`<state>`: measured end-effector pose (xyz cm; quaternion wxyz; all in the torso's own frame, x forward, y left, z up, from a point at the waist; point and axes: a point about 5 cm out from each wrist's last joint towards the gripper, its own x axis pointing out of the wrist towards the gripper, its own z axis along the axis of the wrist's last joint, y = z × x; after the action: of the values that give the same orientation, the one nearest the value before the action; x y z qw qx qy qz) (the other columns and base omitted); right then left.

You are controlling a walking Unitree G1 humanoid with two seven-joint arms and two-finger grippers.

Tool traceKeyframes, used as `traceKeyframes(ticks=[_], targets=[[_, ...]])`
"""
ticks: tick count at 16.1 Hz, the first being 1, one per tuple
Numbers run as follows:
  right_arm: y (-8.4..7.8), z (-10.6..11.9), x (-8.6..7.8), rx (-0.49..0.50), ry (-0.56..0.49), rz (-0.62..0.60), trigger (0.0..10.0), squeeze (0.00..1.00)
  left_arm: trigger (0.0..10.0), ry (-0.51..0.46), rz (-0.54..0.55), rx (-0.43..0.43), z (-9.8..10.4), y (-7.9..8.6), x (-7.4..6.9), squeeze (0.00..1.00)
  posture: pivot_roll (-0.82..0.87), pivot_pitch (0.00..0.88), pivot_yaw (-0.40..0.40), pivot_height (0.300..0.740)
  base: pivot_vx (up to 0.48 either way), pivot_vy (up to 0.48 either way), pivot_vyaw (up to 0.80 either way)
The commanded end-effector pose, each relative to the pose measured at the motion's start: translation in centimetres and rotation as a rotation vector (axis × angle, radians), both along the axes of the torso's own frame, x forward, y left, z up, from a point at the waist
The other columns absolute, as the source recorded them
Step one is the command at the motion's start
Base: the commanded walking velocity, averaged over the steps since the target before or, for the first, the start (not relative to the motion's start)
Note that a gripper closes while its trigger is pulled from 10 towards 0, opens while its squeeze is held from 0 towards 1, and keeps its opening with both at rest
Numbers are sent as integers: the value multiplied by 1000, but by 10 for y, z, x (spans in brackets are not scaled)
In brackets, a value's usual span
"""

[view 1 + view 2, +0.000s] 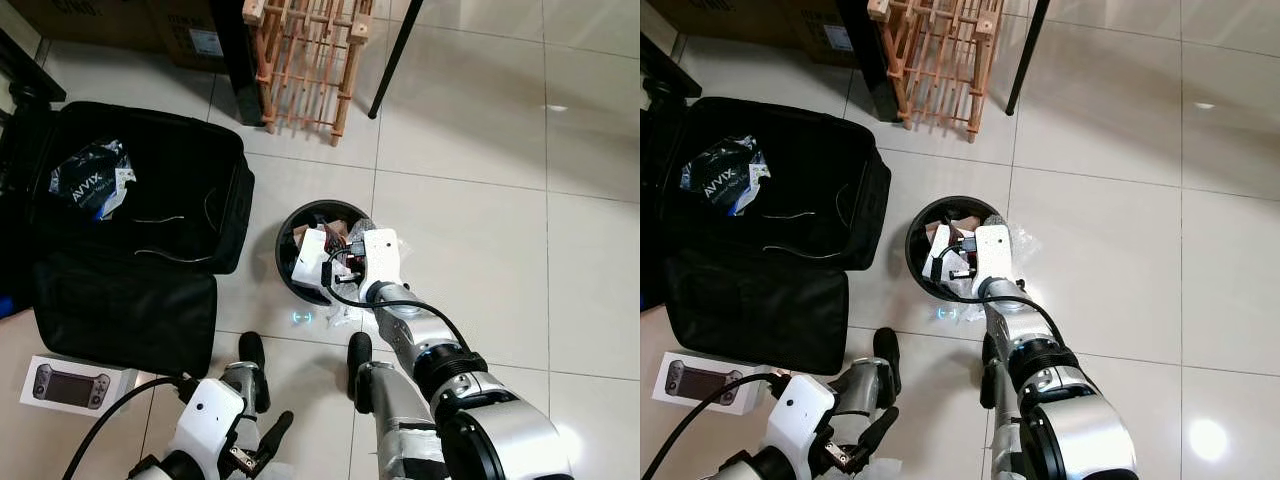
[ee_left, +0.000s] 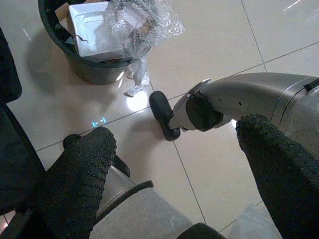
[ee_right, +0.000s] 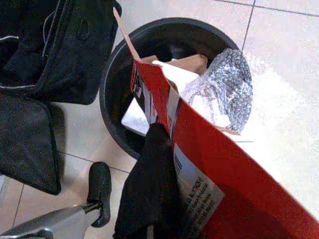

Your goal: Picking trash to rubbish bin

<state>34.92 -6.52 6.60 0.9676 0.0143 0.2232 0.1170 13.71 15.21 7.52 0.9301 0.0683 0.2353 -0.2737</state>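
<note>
Pale glossy floor tiles (image 1: 470, 130) with thin grout lines run under everything here, a home floor rather than a desk. Nearest the camera, the left gripper (image 1: 262, 420) hangs low beside the robot's black foot (image 1: 252, 352), its two knobbly black fingers (image 2: 79, 169) spread apart and holding nothing; that arm looks idle, parked out of the way. A white box picturing a handheld game console (image 1: 68, 382) lies on the floor just to its left.

A little farther out, the right arm stretches forward and down, elbow bent, so that the right gripper (image 1: 335, 262) reaches over the rim of the round black plastic rubbish bin (image 1: 290, 225). In the right wrist view a black finger (image 3: 149, 184) presses against a flat red cardboard sleeve with a white printed label (image 3: 209, 164), so the gripper is clamped on it, and the card's far end pokes into the bin's mouth. It is held tilted, probably so it can slide in among what already fills the bin: a white box (image 2: 92, 30), brown cardboard and a wad of clear bubble wrap (image 2: 139, 20) that spills over the rim onto the tiles.

Left of the bin an open black soft case (image 1: 140, 210) lies flat, a dark printed packet (image 1: 92, 180) inside. Farthest off stand a pale wooden slatted rack (image 1: 305, 60) and brown cartons.
</note>
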Motion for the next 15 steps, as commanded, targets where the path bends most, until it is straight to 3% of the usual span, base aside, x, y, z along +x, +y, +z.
traceKeyframes(ticks=[1, 4, 11, 15], targets=[[-3, -20, -12, -18, 82, 1, 10000, 0, 10000, 57, 11, 6, -9, 1, -10, 0, 209, 636, -58, 740, 0, 0, 0], [-7, -31, -18, -74, 126, 14, 10000, 0, 10000, 55, 12, 6, -9, 1, -9, 0, 210, 628, -57, 740, 0, 0, 0], [-38, -42, -22, -171, 129, -39, 10000, 0, 10000, 54, -9, -12, -9, 0, -8, 0, 208, 612, -51, 740, 0, 0, 0], [-39, -42, -22, -193, 116, -28, 10000, 0, 10000, 52, -17, 34, -12, 9, -9, 0, 212, 607, -48, 740, 0, 0, 0]])
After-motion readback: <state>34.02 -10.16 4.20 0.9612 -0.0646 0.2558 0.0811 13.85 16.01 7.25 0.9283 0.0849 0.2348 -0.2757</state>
